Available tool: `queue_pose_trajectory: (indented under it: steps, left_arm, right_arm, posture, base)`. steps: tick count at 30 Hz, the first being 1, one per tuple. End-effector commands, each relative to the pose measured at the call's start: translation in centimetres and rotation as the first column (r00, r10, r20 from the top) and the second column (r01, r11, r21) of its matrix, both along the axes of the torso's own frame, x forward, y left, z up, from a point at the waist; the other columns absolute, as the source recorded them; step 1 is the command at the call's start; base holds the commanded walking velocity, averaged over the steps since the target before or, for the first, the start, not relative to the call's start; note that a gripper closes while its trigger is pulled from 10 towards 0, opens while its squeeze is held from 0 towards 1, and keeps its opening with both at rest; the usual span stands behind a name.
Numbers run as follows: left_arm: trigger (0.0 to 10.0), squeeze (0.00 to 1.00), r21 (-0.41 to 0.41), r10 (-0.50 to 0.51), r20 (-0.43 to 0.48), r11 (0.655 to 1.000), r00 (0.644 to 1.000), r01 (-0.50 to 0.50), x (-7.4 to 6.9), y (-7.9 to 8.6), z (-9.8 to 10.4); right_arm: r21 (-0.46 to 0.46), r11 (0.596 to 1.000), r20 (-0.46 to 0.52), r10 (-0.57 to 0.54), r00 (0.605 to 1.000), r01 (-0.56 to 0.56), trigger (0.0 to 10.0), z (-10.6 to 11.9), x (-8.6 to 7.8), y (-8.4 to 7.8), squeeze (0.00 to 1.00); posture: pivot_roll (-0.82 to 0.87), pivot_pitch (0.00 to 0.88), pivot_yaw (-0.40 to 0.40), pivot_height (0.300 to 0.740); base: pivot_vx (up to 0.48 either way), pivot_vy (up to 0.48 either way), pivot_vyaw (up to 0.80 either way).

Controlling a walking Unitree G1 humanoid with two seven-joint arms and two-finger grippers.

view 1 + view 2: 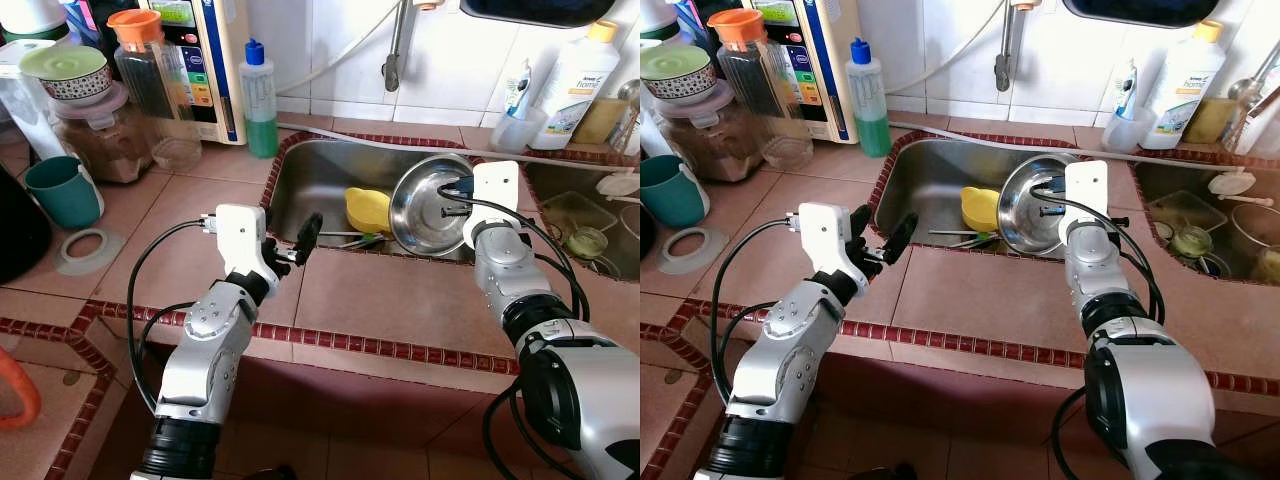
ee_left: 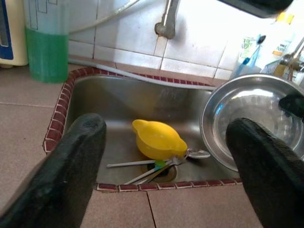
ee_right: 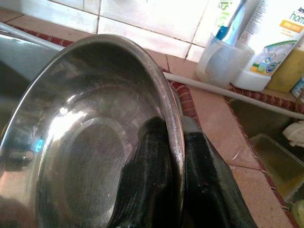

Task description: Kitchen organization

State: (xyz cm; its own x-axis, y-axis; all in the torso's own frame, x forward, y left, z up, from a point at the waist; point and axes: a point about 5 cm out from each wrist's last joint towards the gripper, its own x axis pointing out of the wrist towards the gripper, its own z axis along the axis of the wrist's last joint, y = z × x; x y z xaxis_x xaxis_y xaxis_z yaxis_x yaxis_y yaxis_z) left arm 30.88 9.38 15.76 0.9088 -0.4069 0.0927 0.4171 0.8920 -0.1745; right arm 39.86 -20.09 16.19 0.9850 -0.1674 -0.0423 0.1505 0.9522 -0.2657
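Note:
A steel bowl (image 1: 428, 208) stands tilted on edge at the right side of the sink (image 1: 310, 175). My right gripper (image 3: 175, 166) is shut on the steel bowl's rim, one finger inside and one outside. A yellow cup (image 1: 367, 209) lies on the sink floor with a few spoons (image 2: 156, 166) by the drain. My left gripper (image 1: 292, 243) hovers open over the counter at the sink's front left corner, holding nothing.
A green soap bottle (image 1: 259, 98), a teal mug (image 1: 64, 190), jars (image 1: 105, 130) and a microwave oven (image 1: 200, 60) crowd the counter's back left. A second basin (image 1: 585, 225) with dishes lies right. A white bottle (image 1: 575, 85) and cup (image 1: 518, 125) stand behind it.

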Motion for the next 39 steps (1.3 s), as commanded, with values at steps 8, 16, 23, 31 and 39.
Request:
queue_pose_trajectory:
  steps: [8, 16, 23, 31, 39]
  left_arm:
    - [10.0, 1.00, 0.027, -0.014, 0.010, 1.000, 1.000, 0.014, -0.1, -0.1, 0.5]
    - [10.0, 1.00, 0.034, -0.009, 0.005, 0.999, 1.000, 0.009, -0.2, -0.1, 0.5]
    - [10.0, 1.00, 0.039, -0.002, 0.003, 0.999, 1.000, 0.002, -0.2, 0.0, 0.6]
    - [10.0, 1.00, 0.040, 0.006, -0.001, 0.999, 1.000, -0.006, -0.2, 0.0, 0.5]
    - [10.0, 1.00, 0.042, 0.012, -0.002, 0.999, 1.000, -0.012, -0.1, -0.1, 0.5]
  right_arm:
    - [-0.047, 0.992, -0.138, 0.110, 0.984, -0.117, 10.0, -2.6, -0.6, 1.4, 0.00]
    - [-0.066, 0.984, -0.159, 0.154, 0.975, -0.166, 10.0, -2.8, -0.6, 2.1, 1.00]
    - [-0.097, 0.977, -0.175, 0.170, 0.970, -0.189, 10.0, -2.8, -0.5, 2.5, 1.00]
    - [-0.133, 0.967, -0.205, 0.188, 0.960, -0.218, 10.0, -3.0, -0.6, 2.6, 1.00]
    - [-0.101, 0.969, -0.198, 0.204, 0.959, -0.227, 10.0, -2.9, -0.6, 2.6, 1.00]
  posture:
    - [0.16, 0.053, 0.036, 0.740]
    - [0.17, 0.052, 0.037, 0.740]
    - [0.17, 0.055, 0.033, 0.740]
    - [0.17, 0.058, 0.030, 0.740]
    - [0.17, 0.059, 0.030, 0.740]
  base:
    - [0.000, 0.000, 0.00]
    - [0.000, 0.000, 0.00]
    - [0.000, 0.000, 0.00]
    - [0.000, 0.000, 0.00]
    - [0.000, 0.000, 0.00]
